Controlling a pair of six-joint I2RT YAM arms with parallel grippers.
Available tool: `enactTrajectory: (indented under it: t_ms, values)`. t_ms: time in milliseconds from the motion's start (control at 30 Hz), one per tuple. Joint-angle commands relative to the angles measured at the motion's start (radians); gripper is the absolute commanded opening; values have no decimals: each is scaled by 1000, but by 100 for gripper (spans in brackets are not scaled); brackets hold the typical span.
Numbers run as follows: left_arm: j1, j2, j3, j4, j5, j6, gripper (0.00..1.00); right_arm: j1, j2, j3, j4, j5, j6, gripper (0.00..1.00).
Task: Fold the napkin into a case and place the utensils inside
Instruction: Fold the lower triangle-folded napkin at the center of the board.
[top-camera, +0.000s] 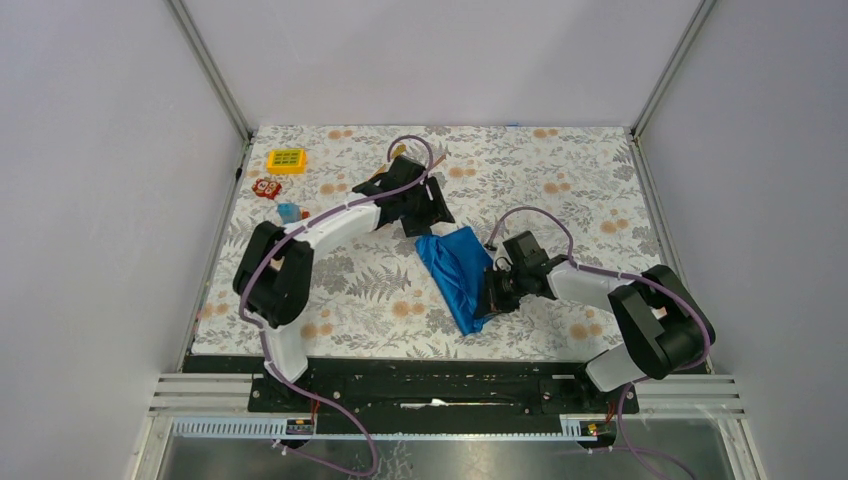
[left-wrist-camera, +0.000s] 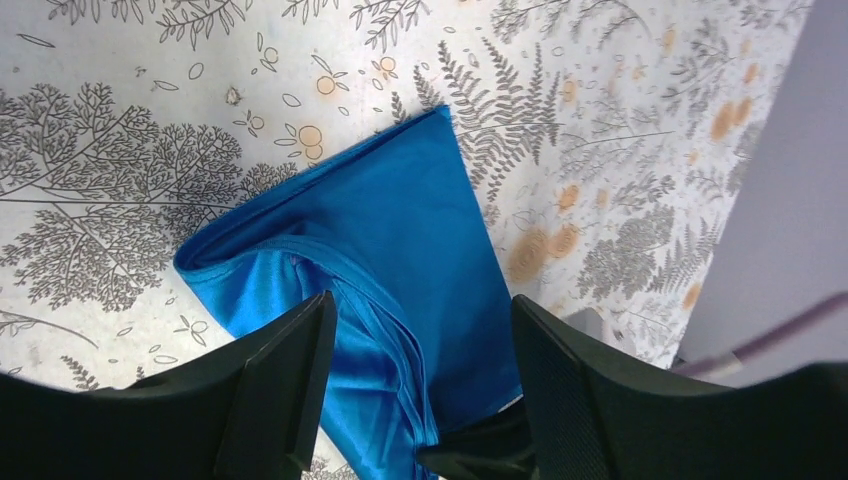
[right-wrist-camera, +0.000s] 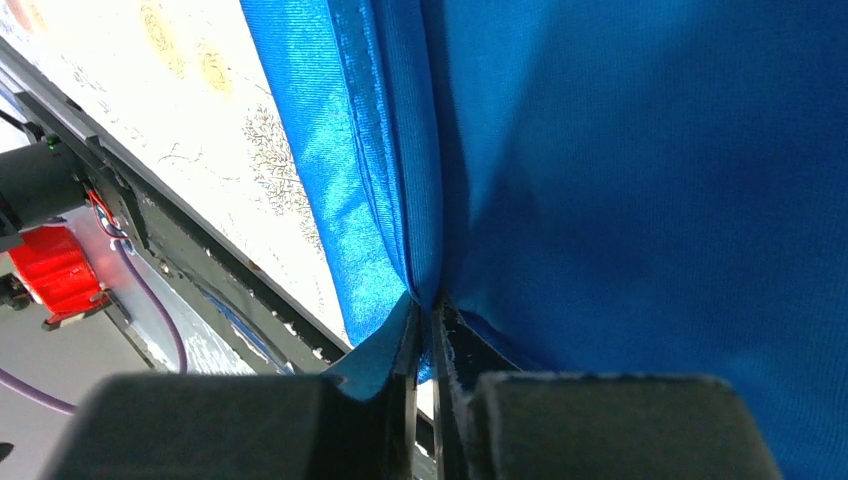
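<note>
On the left, we are seeing the left pincer (left-wrist-camera: 418, 335) standing wide, hanging over the far end of the blue napkin (top-camera: 455, 270). The napkin is lying folded in the middle of the flowery desk (top-camera: 380, 300). On the right, the right pincer (right-wrist-camera: 427, 318) is pinching the napkin's near edge tight.

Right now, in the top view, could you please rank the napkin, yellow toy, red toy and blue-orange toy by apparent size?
1. napkin, by far
2. yellow toy
3. the red toy and blue-orange toy look alike; I won't rank them.
</note>
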Motion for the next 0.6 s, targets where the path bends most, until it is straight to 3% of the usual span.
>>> enactTrajectory:
  t_ms: [0, 200, 300, 467, 567]
  values:
    - [28, -86, -62, 35, 30, 46, 68, -10, -33, 35, -17, 19, -11, 15]
    - [52, -65, -98, 28, 29, 92, 45, -9, -78, 74, -94, 77, -31, 26]
    - [53, -37, -106, 39, 44, 103, 37, -9, -110, 101, -148, 128, -42, 36]
    - [55, -51, -141, 74, 69, 111, 32, -8, -154, 185, -239, 257, -98, 57]
    - [61, -71, -154, 76, 79, 125, 32, -8, -115, 236, -171, 217, -94, 68]
